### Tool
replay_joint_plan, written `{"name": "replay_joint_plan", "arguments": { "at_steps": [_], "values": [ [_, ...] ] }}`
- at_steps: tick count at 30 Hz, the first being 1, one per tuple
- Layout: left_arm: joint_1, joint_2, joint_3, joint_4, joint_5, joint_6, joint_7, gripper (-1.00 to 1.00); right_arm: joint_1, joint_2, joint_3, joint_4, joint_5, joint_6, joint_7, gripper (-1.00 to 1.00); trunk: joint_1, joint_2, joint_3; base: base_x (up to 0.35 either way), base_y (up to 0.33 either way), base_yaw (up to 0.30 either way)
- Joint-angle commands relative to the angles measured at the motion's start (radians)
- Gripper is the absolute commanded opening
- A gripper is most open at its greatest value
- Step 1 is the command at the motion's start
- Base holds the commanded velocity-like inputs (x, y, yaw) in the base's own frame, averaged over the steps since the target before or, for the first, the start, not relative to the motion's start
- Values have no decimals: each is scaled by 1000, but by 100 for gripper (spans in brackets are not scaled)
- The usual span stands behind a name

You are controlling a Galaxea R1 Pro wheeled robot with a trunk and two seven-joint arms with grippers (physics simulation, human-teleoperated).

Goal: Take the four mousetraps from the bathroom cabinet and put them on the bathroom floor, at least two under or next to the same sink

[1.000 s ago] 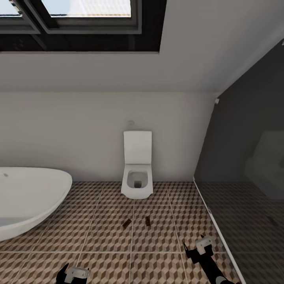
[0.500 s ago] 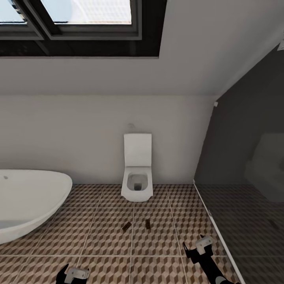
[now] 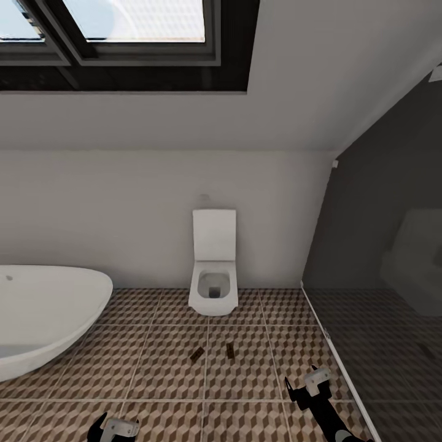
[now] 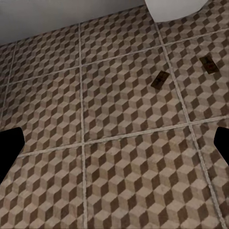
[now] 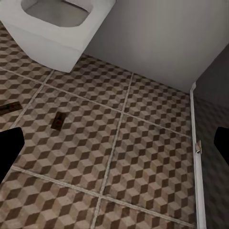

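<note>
- Two of the small flat dark brown wooden mousetraps lie on the cube-patterned brown, beige and white tiled bathroom floor (image 3: 153, 368), in front of the white square toilet (image 3: 213, 288): one mousetrap (image 3: 197, 353) sits askew, the other mousetrap (image 3: 231, 350) just beside it, apart and not touching.
- The left wrist view shows the same pair (image 4: 159, 80) (image 4: 207, 65) lying flat on the tiles; the right wrist view catches one with a red mark (image 5: 58, 121).
- The left claw (image 3: 113, 428) and the right claw (image 3: 307, 387) hang low over the floor. Each wrist view shows dark fingertips (image 4: 9, 145) (image 5: 9, 143) far apart at opposite edges with only tiles between them, so both are spread wide and carrying nothing.
- Risk, as I judge it: the two boards sit by the toilet, with the white oval bathtub (image 3: 43, 313) off to one side, and no basin appears near them. If they stay here, the requirement of two next to the sink may fail.
- Risk: the base rolling forward could run over or shove the boards, since they lie straight ahead between the arms.
- Risk: thin flat boards on tile give little edge to pinch; a claw coming down could slide one away or scrape the floor.
- Risk: the dark glass partition (image 3: 380, 258) stands close on the right arm's side and could be clipped in a turn.
- No brand, label or writing can be read anywhere.
</note>
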Motion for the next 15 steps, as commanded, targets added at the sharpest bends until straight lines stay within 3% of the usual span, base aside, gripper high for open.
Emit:
{"name": "replay_joint_plan", "arguments": {
  "at_steps": [1, 15],
  "values": [
    [-1, -1, -8, 3, 1, -4, 6, 100, -1, 0, 9, 0, -3, -2, -6, 100, 1, -2, -2, 0, 0, 0],
    [-1, -8, -8, 3, 1, -2, 5, 100, -1, 1, 9, 0, -3, 0, -5, 100, 1, -2, -2, 0, 0, 0]
  ]
}}
